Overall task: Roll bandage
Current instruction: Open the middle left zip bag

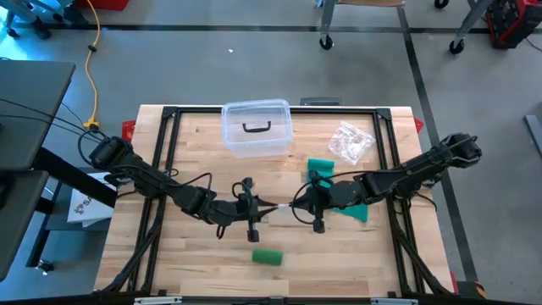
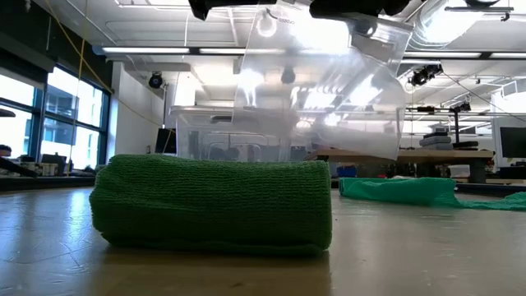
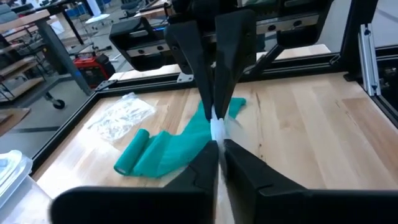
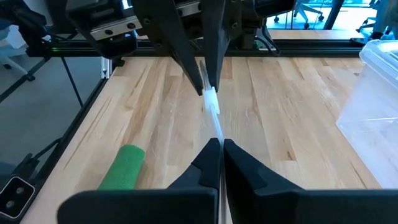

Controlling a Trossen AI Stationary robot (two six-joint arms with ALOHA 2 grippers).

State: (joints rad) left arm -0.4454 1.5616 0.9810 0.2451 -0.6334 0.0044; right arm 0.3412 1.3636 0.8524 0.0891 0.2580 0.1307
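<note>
High view: L gripper [image 1: 252,209] and R gripper [image 1: 315,206] face each other mid-table, both closed on a clear plastic bag [image 1: 275,208] stretched between them; rolled green bandage [image 1: 267,257] lies just in front on the table [image 1: 203,271], teal bandage [image 1: 330,174] unrolled beneath the R arm, w/ a clear lidded bin [image 1: 256,129] at the back. Low view: green roll lies tight on its side, bag hanging above it. Wrist views: each pair of fingers pinches a bag edge; judged status: one roll done but not bagged, teal one not yet rolled.

Wooden table [image 1: 195,263] — green roll [image 1: 267,257], clear box [image 1: 257,129].
</note>
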